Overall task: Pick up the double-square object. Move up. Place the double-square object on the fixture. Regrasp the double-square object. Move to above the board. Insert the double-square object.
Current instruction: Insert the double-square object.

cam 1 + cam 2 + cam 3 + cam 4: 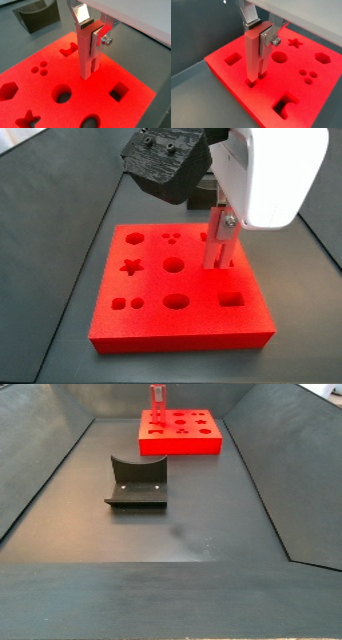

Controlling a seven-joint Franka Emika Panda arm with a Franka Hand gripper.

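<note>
Double-square object (250,55): thin, flat, red-pink, elongated bar, held upright, long axis vertical. Lower end (85,75) down at the board (147,323) surface, at a cutout near a board edge; in a wrist view tip looks just inside the hole, depth can't tell. No brands, labels or writing readable anywhere.

Gripper (92,37): directly over the board, clamped on the object's upper part, silver finger plates (266,35) pressed on both flat faces, no gap visible. Screw head visible on a finger (106,41). Same in a side view: gripper (219,226) above the board's right-middle area, object (215,250) hanging straight down from it, between the top-right slot and the square cutout (231,299).

Board: bright red thick slab, three-by-three cutouts, incl. star (131,267), circle (174,264), three dots (170,236).

Fixture (136,482): dark, notched, on the floor well apart from the board (181,444), toward the camera in the other side view; nothing on it. Also visible behind the board in a wrist view (37,17).
</note>
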